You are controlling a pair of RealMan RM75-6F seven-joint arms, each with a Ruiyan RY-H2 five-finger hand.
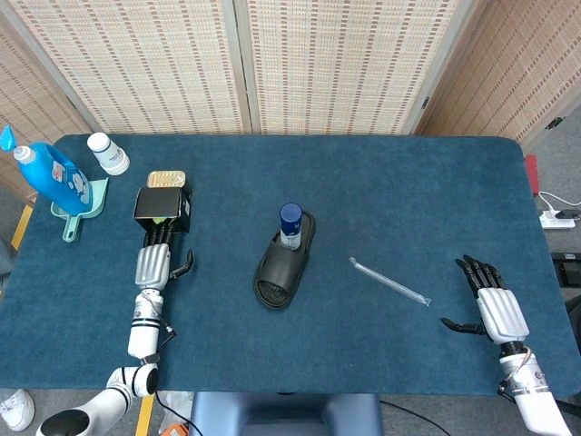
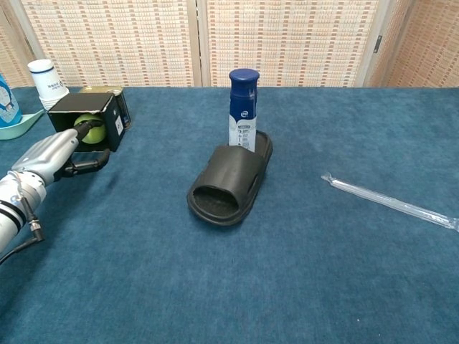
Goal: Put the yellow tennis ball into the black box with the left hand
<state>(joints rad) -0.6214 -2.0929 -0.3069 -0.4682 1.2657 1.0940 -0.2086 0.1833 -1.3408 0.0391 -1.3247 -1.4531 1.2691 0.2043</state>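
The black box (image 1: 163, 205) (image 2: 80, 110) lies on its side at the table's left, its opening facing me. Inside that opening sits the yellow tennis ball (image 2: 90, 130). My left hand (image 1: 152, 265) (image 2: 52, 158) lies stretched out in front of the box. Its fingertips (image 2: 84, 130) reach into the opening and touch the ball, while the thumb is held apart and below, off the ball. My right hand (image 1: 491, 306) is held above the table at the far right, fingers spread, holding nothing; the chest view does not show it.
A black slipper (image 1: 285, 258) (image 2: 229, 180) with a blue-capped bottle (image 1: 290, 223) (image 2: 242, 107) standing in it occupies the middle. A wrapped straw (image 1: 390, 282) (image 2: 391, 201) lies to the right. Behind the box are a tin (image 1: 166, 179), a stack of white paper cups, a blue detergent bottle (image 1: 53, 175) and a teal scoop (image 1: 80, 209).
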